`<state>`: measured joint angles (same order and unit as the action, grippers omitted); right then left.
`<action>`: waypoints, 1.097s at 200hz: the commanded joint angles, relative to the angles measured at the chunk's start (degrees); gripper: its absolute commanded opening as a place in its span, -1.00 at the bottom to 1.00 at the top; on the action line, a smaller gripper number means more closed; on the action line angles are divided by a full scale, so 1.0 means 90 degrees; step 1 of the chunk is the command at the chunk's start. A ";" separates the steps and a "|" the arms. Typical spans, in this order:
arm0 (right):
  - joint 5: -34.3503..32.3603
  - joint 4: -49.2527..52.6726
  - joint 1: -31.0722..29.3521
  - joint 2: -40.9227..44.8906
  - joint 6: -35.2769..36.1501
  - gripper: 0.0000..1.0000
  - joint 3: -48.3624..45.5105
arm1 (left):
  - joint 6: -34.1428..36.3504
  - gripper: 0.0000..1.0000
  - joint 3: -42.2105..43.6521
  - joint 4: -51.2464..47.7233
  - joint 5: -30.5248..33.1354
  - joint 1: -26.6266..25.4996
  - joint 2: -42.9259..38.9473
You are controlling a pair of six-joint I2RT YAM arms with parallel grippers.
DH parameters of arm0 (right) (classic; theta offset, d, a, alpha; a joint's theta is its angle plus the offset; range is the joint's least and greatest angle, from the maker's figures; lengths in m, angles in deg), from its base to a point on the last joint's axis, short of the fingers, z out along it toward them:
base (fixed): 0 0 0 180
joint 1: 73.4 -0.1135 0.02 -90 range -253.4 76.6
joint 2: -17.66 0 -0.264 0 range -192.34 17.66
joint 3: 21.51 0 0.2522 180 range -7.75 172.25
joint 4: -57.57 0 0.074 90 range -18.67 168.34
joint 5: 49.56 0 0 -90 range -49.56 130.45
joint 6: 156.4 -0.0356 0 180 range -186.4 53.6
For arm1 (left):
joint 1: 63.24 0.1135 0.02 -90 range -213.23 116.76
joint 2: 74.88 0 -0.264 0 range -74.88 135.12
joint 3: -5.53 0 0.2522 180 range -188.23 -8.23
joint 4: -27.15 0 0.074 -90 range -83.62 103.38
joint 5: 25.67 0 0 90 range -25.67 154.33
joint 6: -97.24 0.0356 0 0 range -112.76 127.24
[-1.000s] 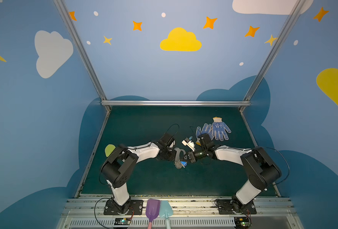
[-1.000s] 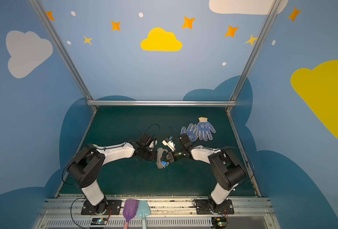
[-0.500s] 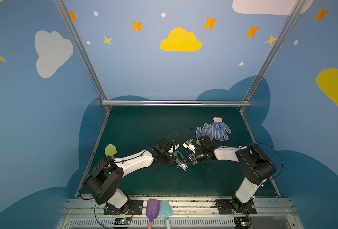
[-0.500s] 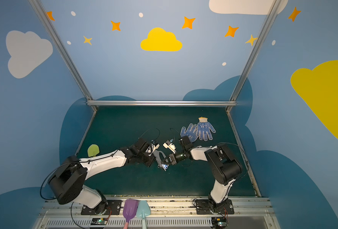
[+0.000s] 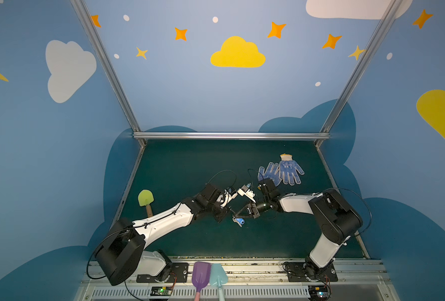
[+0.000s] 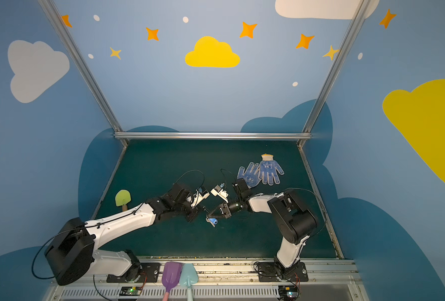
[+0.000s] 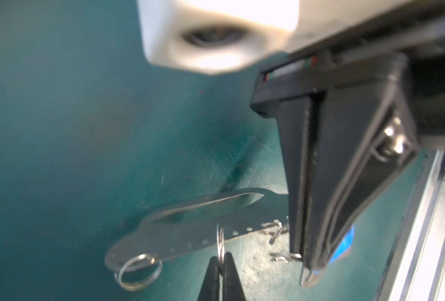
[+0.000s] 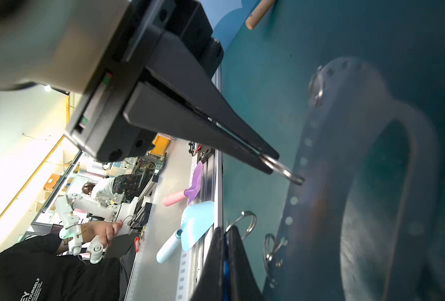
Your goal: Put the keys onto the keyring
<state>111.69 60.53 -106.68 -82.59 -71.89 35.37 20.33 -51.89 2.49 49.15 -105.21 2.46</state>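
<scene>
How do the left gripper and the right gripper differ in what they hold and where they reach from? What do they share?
The left gripper pinches a small metal ring at the hole-dotted edge of the keyring; the right gripper clamps the keys, blue head showing. In both top views the left gripper reaches in from the left, the right gripper from the right. Shared: fingers shut, tips close together.
</scene>
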 commanded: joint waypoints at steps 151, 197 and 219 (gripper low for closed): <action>0.0361 -0.1638 0.0218 -0.0317 -0.1698 -1.00 0.0138 | 0.0950 -0.93 0.0381 0.0273 0.0042 -0.0355 -0.0640; 0.0253 -0.1943 0.0249 -0.0259 -0.1934 -1.00 0.0054 | 0.1013 -0.93 0.0378 0.0175 -0.0046 -0.0384 -0.0663; 0.0181 -0.2093 0.0284 -0.0180 -0.2039 -1.00 0.0013 | 0.1023 -0.93 0.0361 0.0128 -0.0032 -0.0391 -0.0635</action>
<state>114.92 45.82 -105.08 -85.23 -88.72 36.11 28.50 -49.07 5.22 50.11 -108.05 -2.65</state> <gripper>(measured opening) 0.055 0.047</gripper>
